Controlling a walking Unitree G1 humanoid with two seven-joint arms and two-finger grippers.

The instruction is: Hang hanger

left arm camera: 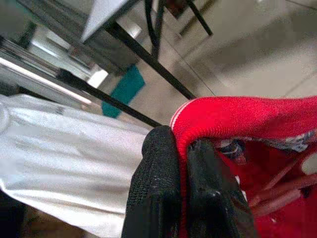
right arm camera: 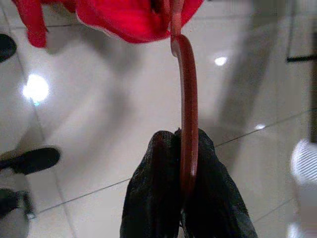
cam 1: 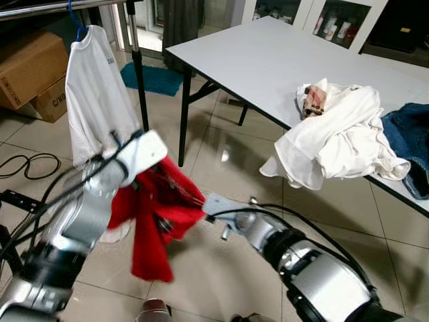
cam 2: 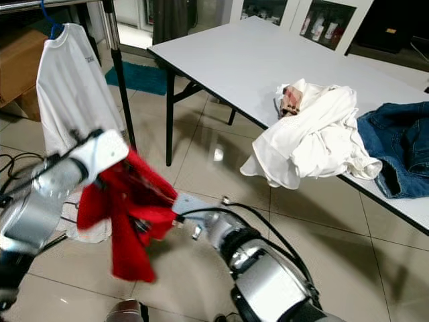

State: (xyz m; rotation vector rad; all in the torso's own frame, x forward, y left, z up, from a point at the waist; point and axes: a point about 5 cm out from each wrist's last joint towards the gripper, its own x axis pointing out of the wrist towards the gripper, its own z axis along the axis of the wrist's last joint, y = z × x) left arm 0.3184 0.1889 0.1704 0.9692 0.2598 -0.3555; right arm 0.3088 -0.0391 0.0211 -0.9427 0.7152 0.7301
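The left gripper [left arm camera: 181, 188] clamped the red shirt [cam 1: 157, 215], the right gripper [right arm camera: 184, 186] pinched its hanger hook [right arm camera: 185, 104]; the hook should be lifted, level, toward the rail [cam 1: 53, 7] at 11 o'clock.

We see a red garment [cam 2: 131, 215] held up over the tiled floor [cam 2: 322, 228], bunched between both arms. Our left arm [cam 2: 50, 191] reaches in from the left, its white wrist end buried in the red cloth's upper edge; the fingers are hidden. Our right arm [cam 2: 261, 268] comes up from below, its tip at the cloth's right edge, fingers clear of the fabric, gripping the hanger hook. Behind, a white shirt [cam 2: 70, 87] hangs on a blue hanger [cam 2: 48, 25] from a rack rail [cam 2: 40, 5], next to the rack's black pole [cam 2: 120, 80]. On the white table [cam 2: 234, 60] lie a white cloth heap [cam 2: 312, 134] drooping over the edge and blue jeans [cam 2: 399, 147]. A cardboard box [cam 2: 17, 64] sits far left.
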